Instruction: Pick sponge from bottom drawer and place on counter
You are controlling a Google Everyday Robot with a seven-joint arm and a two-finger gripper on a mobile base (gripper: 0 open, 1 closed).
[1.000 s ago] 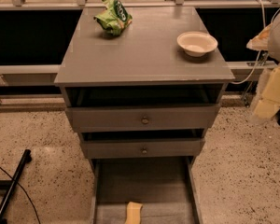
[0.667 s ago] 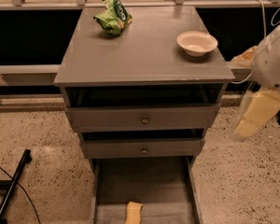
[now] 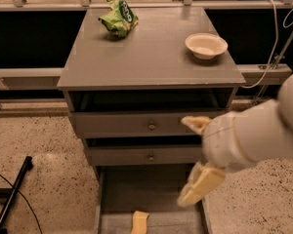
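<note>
Sponge [image 3: 140,222] pick, reach step. Worktop [image 3: 151,52] was the target for later. Bottom drawer [image 3: 136,191] stood pulled out. Pincer [image 3: 199,155] hung over the drawer's right side, fingers apart, empty. Sponge lay on the drawer floor, left of the pincer. Judged best: shift left, descend, straddle its narrow sides.

Probably a lab: speckled terrazzo floor [image 3: 39,145], metal railing [image 3: 49,6], grey 3-drawer cabinet [image 3: 127,124], robot claw [image 3: 184,161] before it.
</note>
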